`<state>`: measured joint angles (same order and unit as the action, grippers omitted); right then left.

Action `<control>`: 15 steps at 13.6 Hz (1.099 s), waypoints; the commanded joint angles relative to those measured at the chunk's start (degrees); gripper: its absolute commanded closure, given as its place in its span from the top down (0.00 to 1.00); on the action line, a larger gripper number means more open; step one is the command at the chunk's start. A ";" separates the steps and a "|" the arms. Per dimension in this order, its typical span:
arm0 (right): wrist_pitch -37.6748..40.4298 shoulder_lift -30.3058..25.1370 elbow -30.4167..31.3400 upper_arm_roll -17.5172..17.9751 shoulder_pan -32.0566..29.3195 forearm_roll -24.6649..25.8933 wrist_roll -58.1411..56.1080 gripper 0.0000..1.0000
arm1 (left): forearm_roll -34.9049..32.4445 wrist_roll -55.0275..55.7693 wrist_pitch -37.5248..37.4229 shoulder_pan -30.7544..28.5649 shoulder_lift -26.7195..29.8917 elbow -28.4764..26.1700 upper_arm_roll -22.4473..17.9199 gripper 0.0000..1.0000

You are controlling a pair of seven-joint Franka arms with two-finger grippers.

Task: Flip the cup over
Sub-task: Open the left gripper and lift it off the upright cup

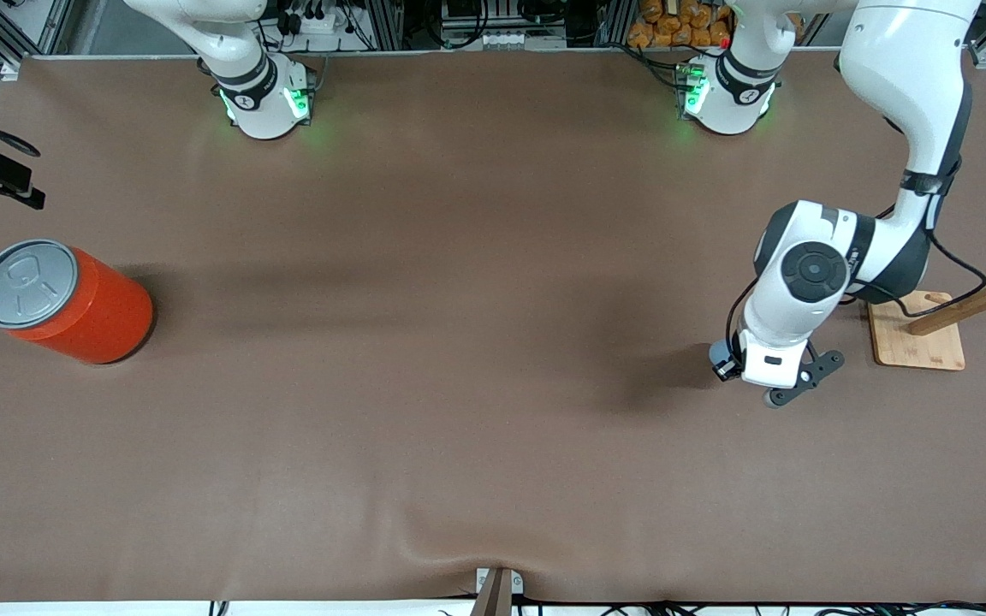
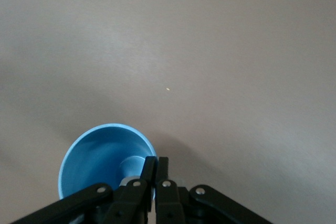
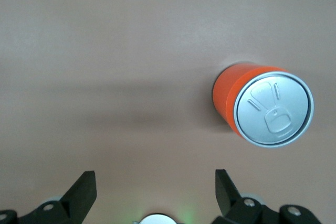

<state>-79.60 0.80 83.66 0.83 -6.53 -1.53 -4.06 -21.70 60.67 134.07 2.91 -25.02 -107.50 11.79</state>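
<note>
Left tool [image 2: 155, 167] pinched shut on rim of light-blue cup [image 2: 100, 158], low over brown surface [image 1: 459, 385] toward left arm's end, beside wooden stand [image 1: 921, 338]. Cup mouth open, darker blue inside. Right tool [image 3: 155, 190] spread wide, waiting high above orange can [image 3: 262, 109] at right arm's end.

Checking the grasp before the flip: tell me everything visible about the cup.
The cup is small, light blue, tapered and handleless, plastic by its look, its inside a darker blue. The left wrist view looks into its open mouth. The left gripper is shut on its rim, one finger inside the cup and one outside. Whether it touches the brown table cannot be told. In the front view the left arm hides most of it, near the wooden rack.
</note>
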 commanded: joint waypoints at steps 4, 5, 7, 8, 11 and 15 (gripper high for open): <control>-0.46 -0.10 -0.25 0.58 1.08 1.17 5.38 1.00 | -5.02 10.24 0.93 0.26 -0.47 -0.08 0.08 0.00; -0.64 -0.09 -0.25 0.66 1.34 2.04 5.38 1.00 | -5.02 11.04 0.93 0.26 -0.47 -0.08 0.08 0.00; -1.34 -0.01 -0.25 0.67 1.35 2.32 5.38 1.00 | -5.02 11.92 0.40 0.17 -0.47 0.01 0.17 0.25; -1.95 -0.01 -0.25 0.58 1.35 2.32 5.38 1.00 | -5.02 11.84 0.14 0.26 -0.47 0.01 0.17 0.29; -3.27 -0.01 -0.25 0.67 1.69 2.58 5.38 1.00 | -4.93 12.01 0.05 0.69 -0.47 0.01 0.25 0.57; -4.59 0.08 -0.17 0.67 2.40 3.55 5.38 1.00 | -4.32 11.57 -0.30 0.61 0.85 0.54 0.25 1.00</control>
<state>-83.63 0.81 83.66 1.56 -4.92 0.93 0.18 -25.25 71.00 134.63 3.54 -25.67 -107.20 11.86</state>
